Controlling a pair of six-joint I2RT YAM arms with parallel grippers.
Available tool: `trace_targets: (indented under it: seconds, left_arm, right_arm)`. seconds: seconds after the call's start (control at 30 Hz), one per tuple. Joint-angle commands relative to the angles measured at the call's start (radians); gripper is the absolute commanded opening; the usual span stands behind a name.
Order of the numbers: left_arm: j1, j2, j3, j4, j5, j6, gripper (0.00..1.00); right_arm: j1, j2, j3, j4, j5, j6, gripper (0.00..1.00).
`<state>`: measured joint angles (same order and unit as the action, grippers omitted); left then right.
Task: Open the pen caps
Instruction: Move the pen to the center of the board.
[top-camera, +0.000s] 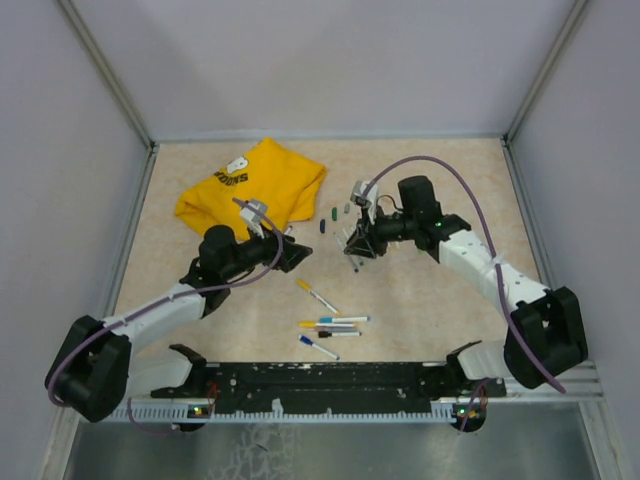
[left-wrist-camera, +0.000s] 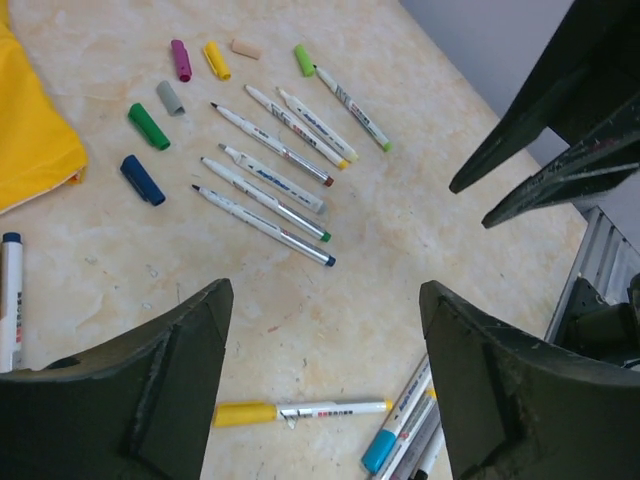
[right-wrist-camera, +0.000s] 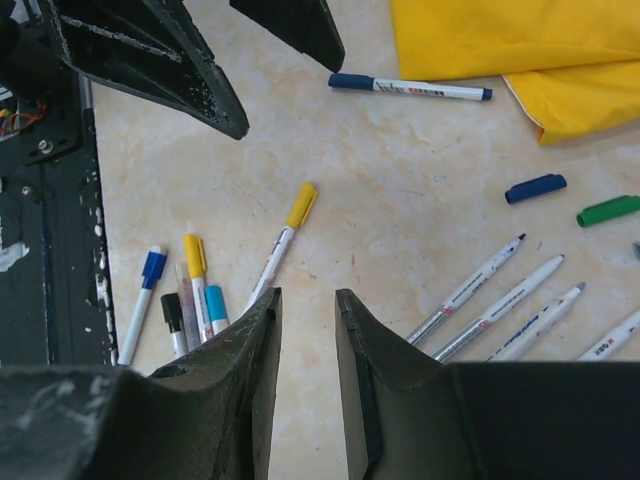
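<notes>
Pens already opened lie in a row on table, loose caps beside them, so they do not mix | capped pens wait near left hand, wide open and empty, ready to grab | right hand slightly open, holds nothing

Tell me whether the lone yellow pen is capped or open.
Capped: the yellow pen lies flat with its yellow cap seated on one end.

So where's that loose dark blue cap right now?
In the left wrist view, the dark blue cap lies at the left, next to the edge of the yellow T-shirt, just below the green cap and left of the uncapped pens.
</notes>
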<state>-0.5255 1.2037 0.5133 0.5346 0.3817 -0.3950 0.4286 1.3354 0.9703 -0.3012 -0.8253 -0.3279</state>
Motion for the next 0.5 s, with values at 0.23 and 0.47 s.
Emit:
trace_targets:
  seconds: [0.23,0.47]
  left_arm:
    - [0.010,-0.181,-0.208,0.238,-0.023,-0.043,0.97]
    - [0.011,-0.194,-0.236,0.237,-0.019,-0.057,0.97]
  right_arm:
    - [0.004,-0.060,-0.031,0.010,-0.136,-0.111,0.29]
    - [0.051,-0.069,-0.071,0.033,-0.129,-0.163,0.30]
